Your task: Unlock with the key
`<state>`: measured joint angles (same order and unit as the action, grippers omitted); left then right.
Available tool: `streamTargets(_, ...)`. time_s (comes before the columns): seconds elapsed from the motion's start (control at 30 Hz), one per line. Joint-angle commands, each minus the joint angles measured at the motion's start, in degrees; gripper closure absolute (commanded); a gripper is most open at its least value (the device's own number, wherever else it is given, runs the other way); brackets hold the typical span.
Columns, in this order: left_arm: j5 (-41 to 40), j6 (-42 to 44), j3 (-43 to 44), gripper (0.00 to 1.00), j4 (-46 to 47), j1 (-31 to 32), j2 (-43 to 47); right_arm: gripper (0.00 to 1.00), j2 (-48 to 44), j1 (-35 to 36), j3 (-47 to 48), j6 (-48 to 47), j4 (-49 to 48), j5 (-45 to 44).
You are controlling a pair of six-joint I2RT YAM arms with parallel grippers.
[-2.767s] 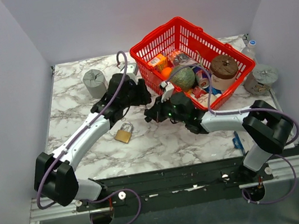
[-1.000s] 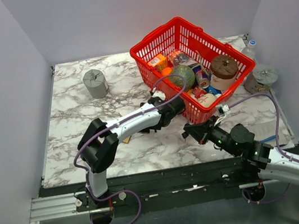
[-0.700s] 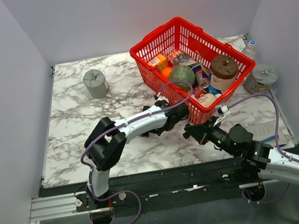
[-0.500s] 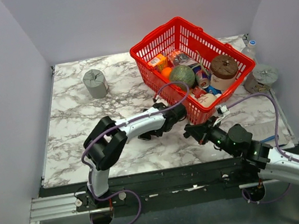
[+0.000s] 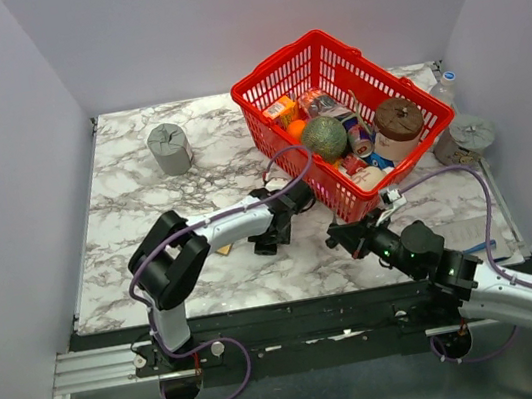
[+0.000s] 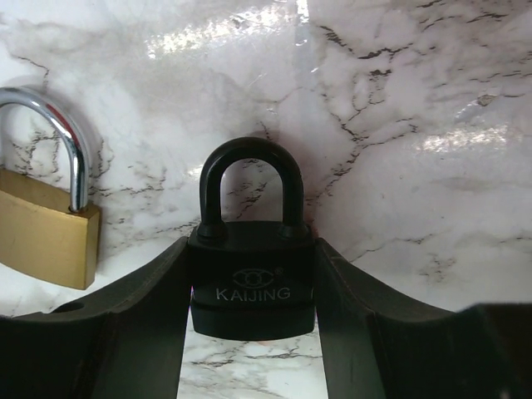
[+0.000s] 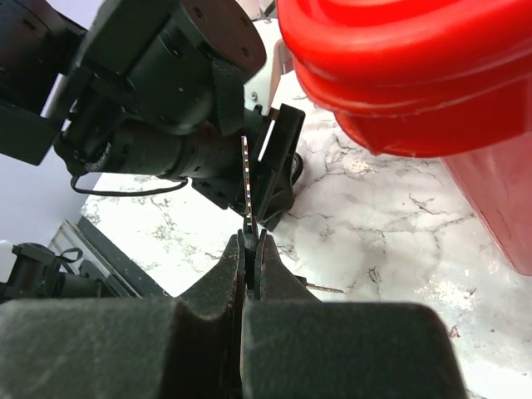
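The black padlock (image 6: 249, 291), marked KAIJING, sits between my left gripper's (image 6: 253, 258) fingers (image 6: 158, 332), which press on both sides of its body; its shackle points away over the marble. In the top view my left gripper (image 5: 270, 234) is low in front of the red basket. My right gripper (image 7: 252, 245) is shut on the key (image 7: 246, 179). The key's black head is pinched between the pads and its silver blade sticks out toward the left gripper. In the top view my right gripper (image 5: 339, 238) is just right of the left one.
A brass padlock (image 6: 41, 241) with a steel shackle lies just left of the black one, and it shows in the top view (image 5: 223, 250). The red basket (image 5: 420, 150) full of groceries stands close behind both grippers. A grey cylinder (image 5: 169, 149) stands far left, with containers (image 5: 467, 139) at the right edge.
My left gripper has pulled back from the basket's front edge, moving down and nearer. The right gripper has moved right and nearer with the key.
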<state>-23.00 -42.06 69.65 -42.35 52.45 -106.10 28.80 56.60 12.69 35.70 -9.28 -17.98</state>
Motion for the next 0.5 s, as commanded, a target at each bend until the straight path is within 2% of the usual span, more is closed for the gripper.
streamTargets(0.0, 7.7, -0.6, -4.0, 0.66, 5.5, 0.0, -2.1, 0.99, 0.4, -0.2, 0.7, 0.0, 0.5, -0.9)
streamTargets(0.03, 8.1, -0.7, -4.5, 0.59, 5.9, -0.1, -1.8, 0.99, 0.5, -0.1, 0.7, 0.0, 0.6, -0.9)
streamTargets(0.23, 10.5, -1.5, -7.7, 0.36, 8.2, -0.4, -0.4, 0.99, 0.2, -0.1, 0.6, 0.2, 0.5, -0.9)
streamTargets(0.47, 12.8, -2.3, -9.7, 0.17, 10.4, -0.9, 1.0, 0.99, 0.3, -0.2, 0.3, 0.5, 0.5, -0.8)
